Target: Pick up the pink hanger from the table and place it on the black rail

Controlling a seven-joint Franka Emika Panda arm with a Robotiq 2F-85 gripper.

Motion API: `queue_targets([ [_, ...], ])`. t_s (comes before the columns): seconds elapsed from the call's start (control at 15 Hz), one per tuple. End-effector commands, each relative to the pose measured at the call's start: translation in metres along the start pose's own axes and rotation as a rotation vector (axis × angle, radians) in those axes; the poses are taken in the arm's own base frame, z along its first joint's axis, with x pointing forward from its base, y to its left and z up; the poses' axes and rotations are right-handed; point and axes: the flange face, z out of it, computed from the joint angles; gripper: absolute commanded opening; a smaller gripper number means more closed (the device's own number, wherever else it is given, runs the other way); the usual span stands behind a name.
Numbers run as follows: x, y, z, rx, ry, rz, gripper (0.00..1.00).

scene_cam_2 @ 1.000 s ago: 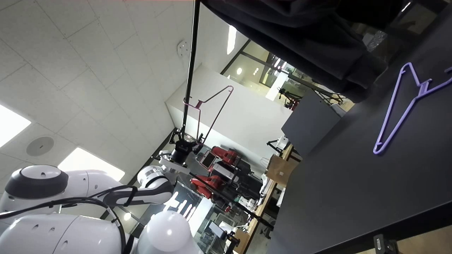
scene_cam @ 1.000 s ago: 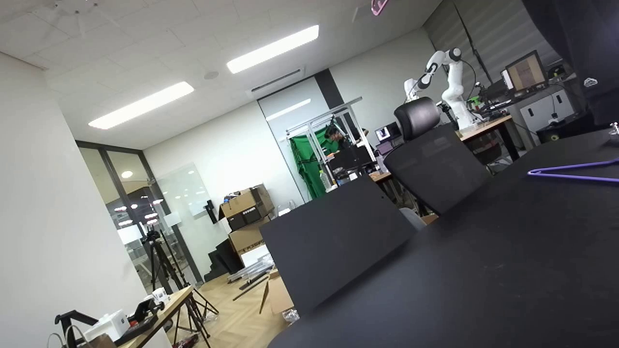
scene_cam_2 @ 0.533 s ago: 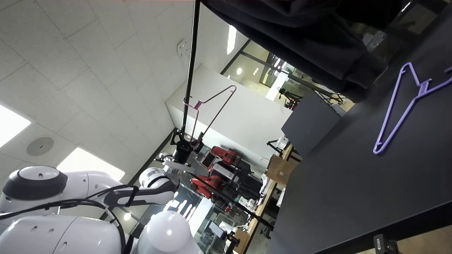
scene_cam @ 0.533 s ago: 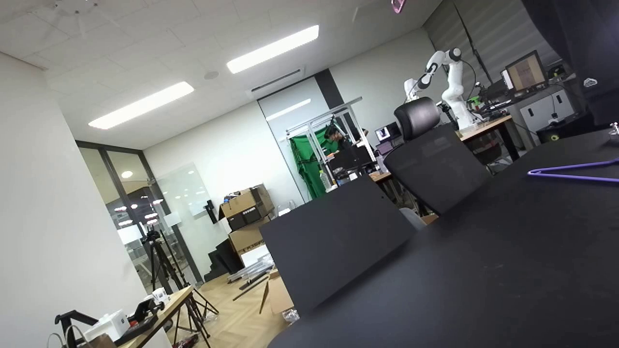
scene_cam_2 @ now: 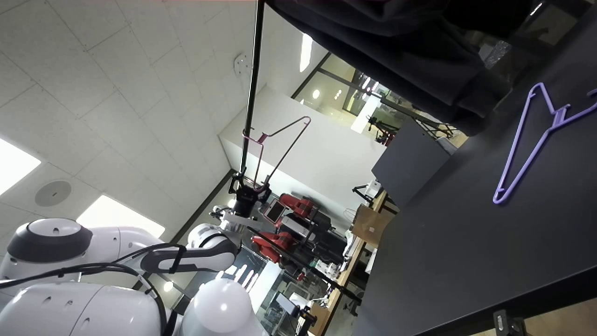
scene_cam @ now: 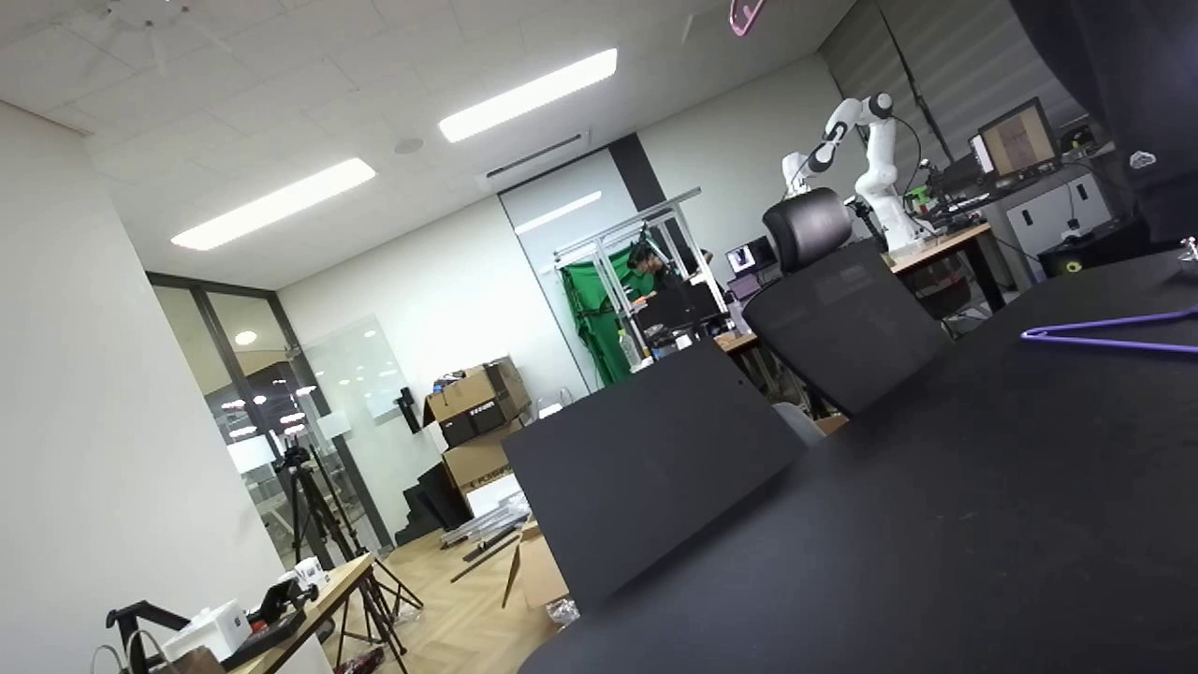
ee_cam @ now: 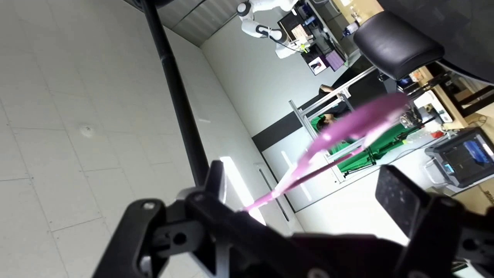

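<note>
The pink hanger (scene_cam_2: 262, 138) hangs with its hook around the black rail (scene_cam_2: 254, 60), high above the black table (scene_cam_2: 466, 233). One corner of the hanger shows at the top edge of an exterior view (scene_cam: 740, 32). My gripper (scene_cam_2: 253, 179) is open at the hanger's near end. In the wrist view the gripper (ee_cam: 307, 187) has its jaws wide apart, with the pink hanger (ee_cam: 347, 129) running between them, nearer the left finger. The finger pad (ee_cam: 397, 200) on the right stands clear of it. The rail (ee_cam: 173, 77) passes close by the left finger.
A violet-purple hanger (scene_cam_2: 558, 119) lies on the table, and part of it shows in an exterior view (scene_cam: 1114, 344). Dark cloth (scene_cam_2: 410, 56) hangs over the table's far side. Chairs, desks and another white arm (scene_cam: 880, 178) stand further back.
The pink hanger has swayed a little back and forth on the rail. My gripper has shifted slightly to the right in an exterior view. Its jaws stay open.
</note>
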Motion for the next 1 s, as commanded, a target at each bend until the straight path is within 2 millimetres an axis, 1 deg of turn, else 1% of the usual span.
queue_targets([
  [0.0,-0.002,-0.012,-0.011,0.044,0.058,0.012,1.00],
  [0.2,-0.001,-0.022,-0.024,0.124,0.082,-0.023,1.00],
  [0.27,-0.002,-0.024,-0.030,0.166,0.077,-0.060,1.00],
  [0.6,-0.011,-0.023,-0.058,0.350,0.072,-0.331,1.00],
  [0.73,-0.014,-0.023,-0.063,0.398,0.066,-0.445,1.00],
  [0.87,-0.018,-0.025,-0.062,0.414,0.041,-0.567,1.00],
  [0.93,-0.013,-0.029,-0.062,0.391,0.048,-0.483,1.00],
])
